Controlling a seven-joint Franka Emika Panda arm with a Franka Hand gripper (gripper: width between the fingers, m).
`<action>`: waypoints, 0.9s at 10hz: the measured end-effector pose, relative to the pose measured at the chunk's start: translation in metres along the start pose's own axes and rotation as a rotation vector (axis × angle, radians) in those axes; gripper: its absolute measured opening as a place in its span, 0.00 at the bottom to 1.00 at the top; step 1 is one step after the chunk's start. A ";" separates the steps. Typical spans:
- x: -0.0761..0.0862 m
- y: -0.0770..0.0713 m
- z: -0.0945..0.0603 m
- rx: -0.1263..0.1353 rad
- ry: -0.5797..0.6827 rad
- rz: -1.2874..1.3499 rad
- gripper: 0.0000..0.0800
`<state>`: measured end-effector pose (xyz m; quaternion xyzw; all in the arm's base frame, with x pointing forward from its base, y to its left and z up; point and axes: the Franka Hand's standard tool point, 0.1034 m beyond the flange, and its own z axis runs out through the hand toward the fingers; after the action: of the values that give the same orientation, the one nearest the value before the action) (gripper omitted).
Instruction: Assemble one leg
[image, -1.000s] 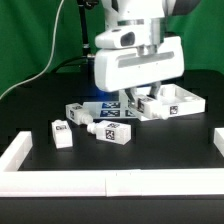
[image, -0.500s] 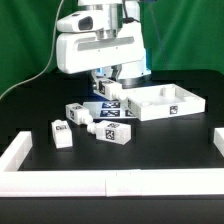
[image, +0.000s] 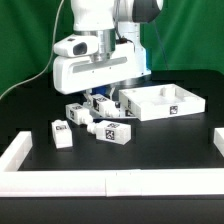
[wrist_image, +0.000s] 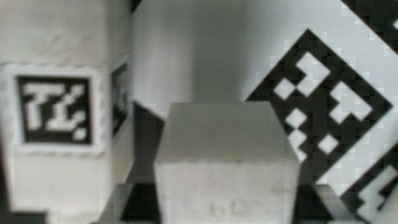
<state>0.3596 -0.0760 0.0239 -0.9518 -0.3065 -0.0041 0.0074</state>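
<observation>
Several white legs with black-and-white tags lie on the black table. One leg (image: 62, 134) lies at the exterior view's left, another (image: 112, 131) near the middle, and a third (image: 78, 112) behind them. My gripper (image: 100, 98) hangs low over a further leg (image: 104, 105), just left of the panel. The wrist view is very close: a plain white block (wrist_image: 222, 150) fills the middle with a dark gap on each side. A tagged leg (wrist_image: 54, 105) flanks it on one side and a large tag (wrist_image: 329, 100) on the other. My dark finger tips show at the bottom, on either side of the block.
The large white square panel (image: 165, 103) with a raised rim lies at the exterior view's right, close to the gripper. A low white wall (image: 60, 178) borders the table's front, with another piece (image: 215, 140) at the right. A green backdrop stands behind.
The arm has swung from over the panel's near-left edge toward the exterior view's left and now sits over the cluster of legs. The panel and the front legs have not moved.
</observation>
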 end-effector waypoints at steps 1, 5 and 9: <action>0.000 0.000 0.000 0.000 0.000 0.007 0.36; 0.001 -0.002 0.002 0.004 -0.004 0.073 0.36; 0.017 -0.020 0.010 0.016 -0.009 0.101 0.36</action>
<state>0.3614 -0.0497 0.0145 -0.9660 -0.2582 0.0028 0.0137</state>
